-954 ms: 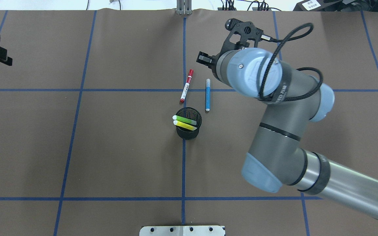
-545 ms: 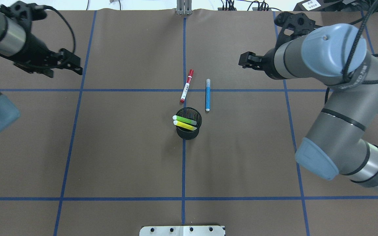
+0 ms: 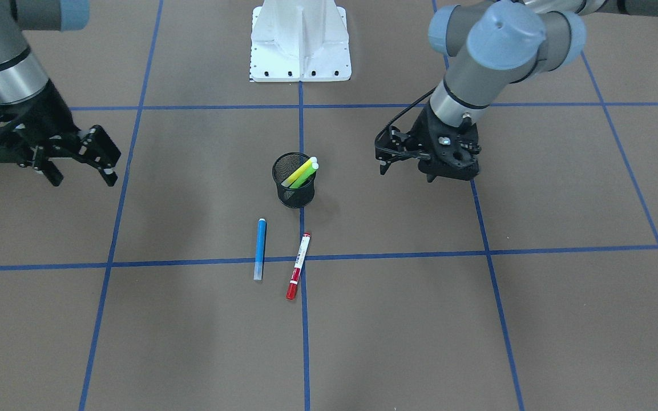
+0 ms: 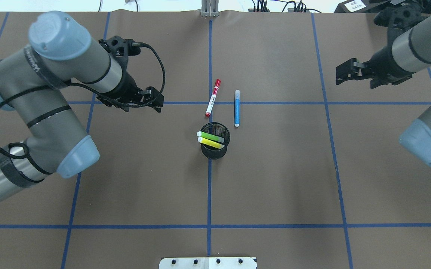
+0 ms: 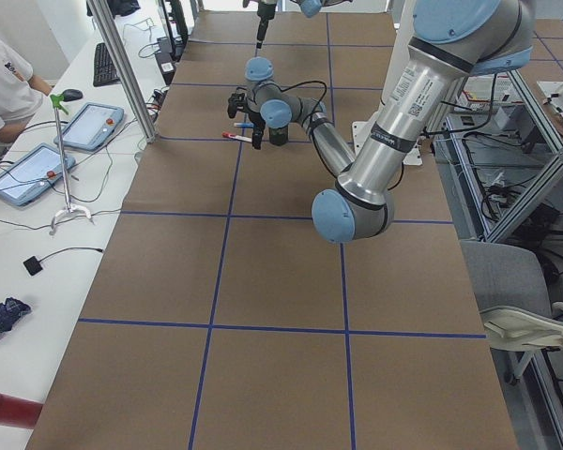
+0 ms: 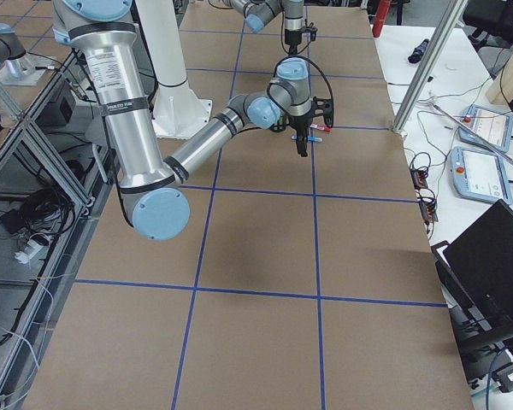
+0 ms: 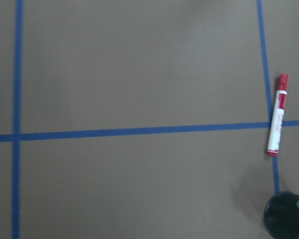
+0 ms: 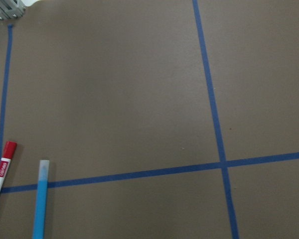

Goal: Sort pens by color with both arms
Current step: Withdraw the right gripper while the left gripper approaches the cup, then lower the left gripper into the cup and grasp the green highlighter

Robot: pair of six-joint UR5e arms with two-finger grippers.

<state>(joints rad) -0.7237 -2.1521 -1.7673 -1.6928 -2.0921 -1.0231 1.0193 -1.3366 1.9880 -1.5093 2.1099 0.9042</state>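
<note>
A white-barrelled pen with red caps (image 4: 212, 98) and a blue pen (image 4: 236, 108) lie side by side on the brown table, just beyond a black mesh cup (image 4: 215, 149). A green pen (image 4: 211, 136) and a yellow pen (image 4: 211, 142) stand slanted in the cup. My left gripper (image 4: 158, 101) is open and empty, left of the red-capped pen. My right gripper (image 4: 342, 74) is open and empty, far right of the blue pen. The left wrist view shows the red-capped pen (image 7: 276, 117) and the cup (image 7: 288, 216). The right wrist view shows both loose pens (image 8: 41, 199).
Blue tape lines (image 4: 209, 186) split the brown table into squares. The white base mount (image 3: 300, 45) stands at the robot's edge. A side bench with tablets (image 5: 84, 127) and a seated operator runs along the far edge.
The right arm has swung from above the blue pen out to the right. The left arm has come in from the far left toward the centre. The pens and cup have not moved.
</note>
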